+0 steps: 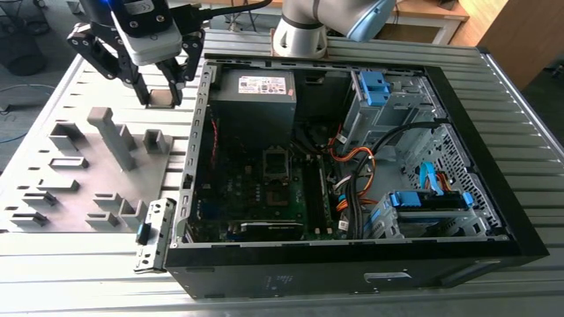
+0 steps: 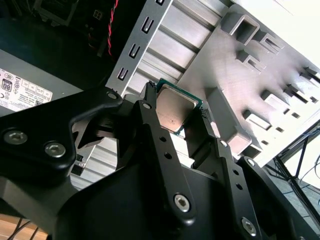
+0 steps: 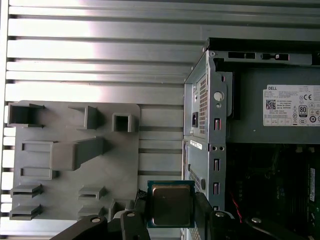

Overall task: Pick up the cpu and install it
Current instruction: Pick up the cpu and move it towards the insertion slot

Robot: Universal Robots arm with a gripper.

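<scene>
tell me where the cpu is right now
The cpu is clamped in the jaws of the gripper, held above the slatted table on the exterior view's left, between the grey fixture plate and the computer case.

A ribbed silvery aluminium table top (image 1: 88, 284) is catching bright light along its slats. A pale brown wooden cabinet (image 1: 516, 33) is standing beyond it at the exterior view's right; grey floor (image 1: 18, 112) is showing at the left.
</scene>
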